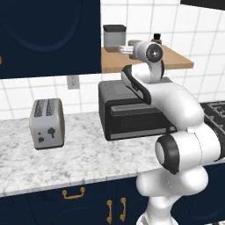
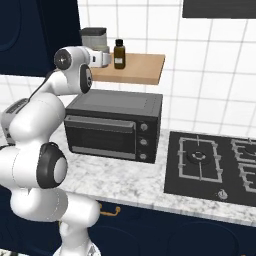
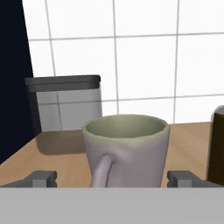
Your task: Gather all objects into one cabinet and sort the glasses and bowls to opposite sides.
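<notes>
the gripper (image 3: 112, 178) is seen in the hand view with its two dark fingertips (image 3: 43, 177) spread wide, one low at the left and the other low at the right. between them stands the grey-beige cup (image 3: 127, 151), and clear space is left on either side of its wall, so nothing is gripped and no contact with the cup can be made out. the cup is set upright on the wooden shelf (image 3: 188, 144), its long axis vertical and its open mouth turned upward, the greenish inside visible past the rim. its handle is turned toward the camera and slightly to the left in that view.

behind the cup, to the left, a grey lidded canister (image 3: 65, 113) is placed against the white tiled wall, and the edge of a brown bottle (image 3: 216, 144) is caught at the right border. a strip of the dark navy cabinet (image 3: 13, 78) is seen at the far left.

from the left base view, the arm is raised to the shelf (image 1: 176, 61), its hand level with the canister (image 1: 114, 37). the shelf is mounted above a black toaster oven (image 1: 132, 112) on the marble counter (image 1: 79, 154), with a toaster (image 1: 47, 123) further left. the navy cabinet (image 1: 48, 35) is hung just left of the shelf, its door closed.
</notes>
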